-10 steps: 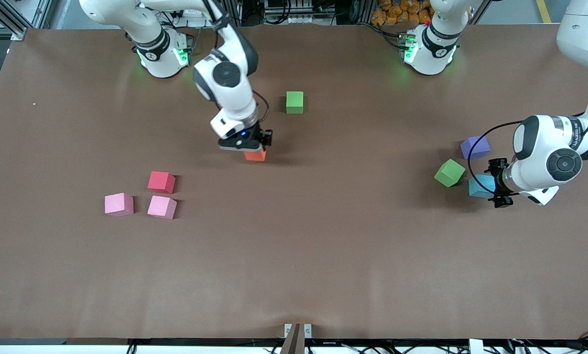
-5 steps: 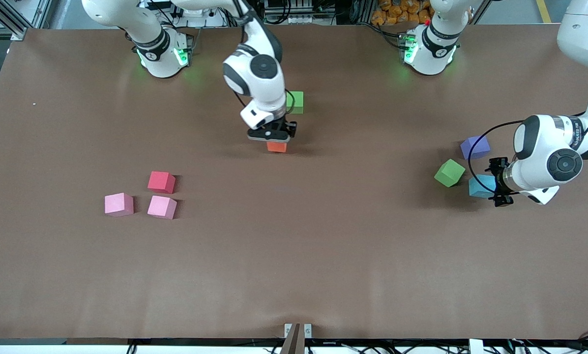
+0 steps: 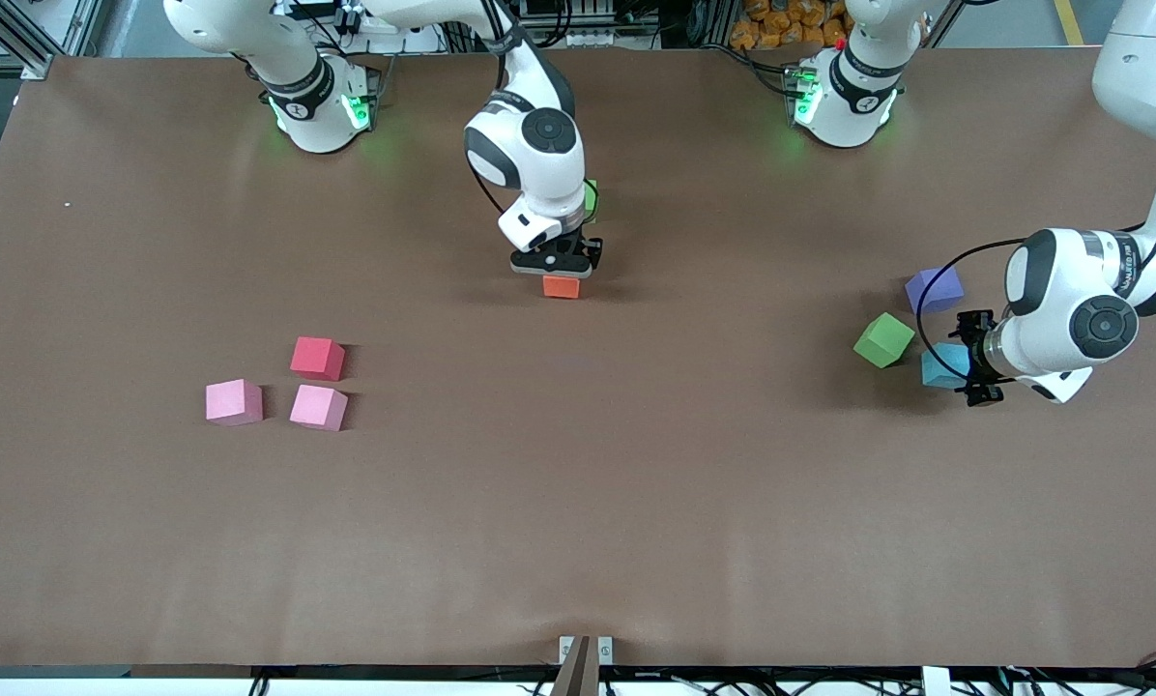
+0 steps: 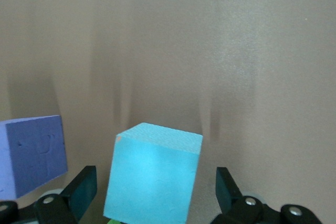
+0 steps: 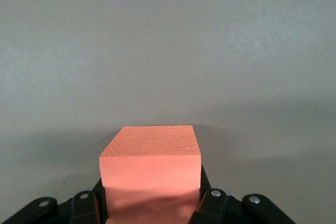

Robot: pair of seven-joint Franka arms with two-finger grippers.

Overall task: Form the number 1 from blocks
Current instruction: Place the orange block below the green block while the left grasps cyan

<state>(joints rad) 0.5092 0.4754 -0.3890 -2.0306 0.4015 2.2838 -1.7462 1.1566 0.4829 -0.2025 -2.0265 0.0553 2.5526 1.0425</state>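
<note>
The right gripper (image 3: pixel 561 274) held the small matte orange cube (image 3: pixel 561 286) with its jaws clamped on it, over the middle of the brown counter (image 3: pixel 578 503), just in front of one green cube (image 3: pixel 591 198) that the arm partly hid. The left gripper (image 3: pixel 969 360) had its jaws apart, one on each side of the cyan cube (image 4: pixel 152 179), beside the purple cube (image 3: pixel 934 289) and the other green cube (image 3: pixel 883 339). The red cube (image 3: pixel 317 358) and two light pink cubes (image 3: pixel 234 402) (image 3: pixel 318 407) lay grouped toward the right arm's end.
</note>
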